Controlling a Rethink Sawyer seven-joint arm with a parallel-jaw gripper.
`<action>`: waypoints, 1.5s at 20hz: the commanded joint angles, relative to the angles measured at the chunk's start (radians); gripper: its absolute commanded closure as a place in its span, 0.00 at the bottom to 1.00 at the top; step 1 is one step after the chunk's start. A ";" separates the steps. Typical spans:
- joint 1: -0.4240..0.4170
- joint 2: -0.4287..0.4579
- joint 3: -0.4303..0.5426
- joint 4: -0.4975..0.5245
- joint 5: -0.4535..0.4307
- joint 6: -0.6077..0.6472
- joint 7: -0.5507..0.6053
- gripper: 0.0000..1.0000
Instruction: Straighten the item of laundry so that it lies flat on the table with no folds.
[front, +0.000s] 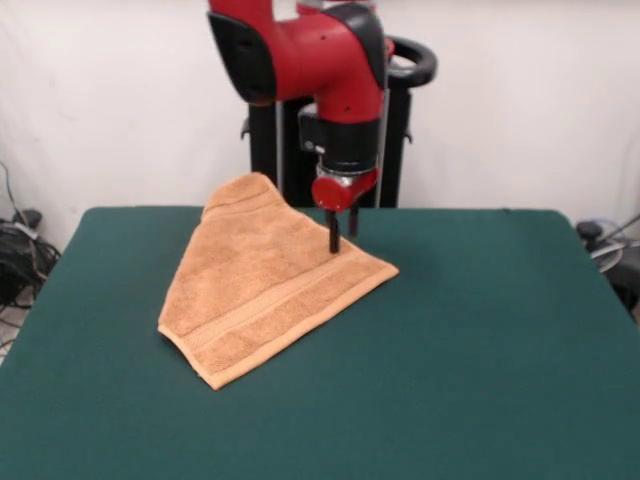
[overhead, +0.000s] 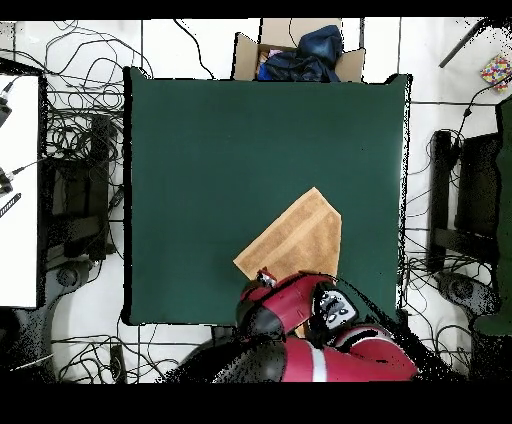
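Table (front: 480, 330), tool (front: 342, 234) upright over towel (front: 260, 290)

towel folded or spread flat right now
Folded: the towel shows a triangular outline with one corner raised off the table beside the gripper.

Bare table (front: 480, 340) all around towel (front: 262, 290)

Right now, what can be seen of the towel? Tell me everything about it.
The towel is orange-tan terry with woven border bands along its near edge. It lies on the green table toward the robot's side, folded over into a roughly triangular shape, not flat; its far corner is humped up. The gripper stands on its right part, with its fingertips at the cloth. No tag is visible.
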 joint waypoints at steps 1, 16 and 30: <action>0.028 0.031 -0.141 -0.100 0.028 0.013 0.206 0.00; 0.052 0.057 -0.165 -0.132 0.035 -0.057 0.177 0.00; 0.081 0.090 -0.153 -0.158 0.046 -0.096 0.165 0.00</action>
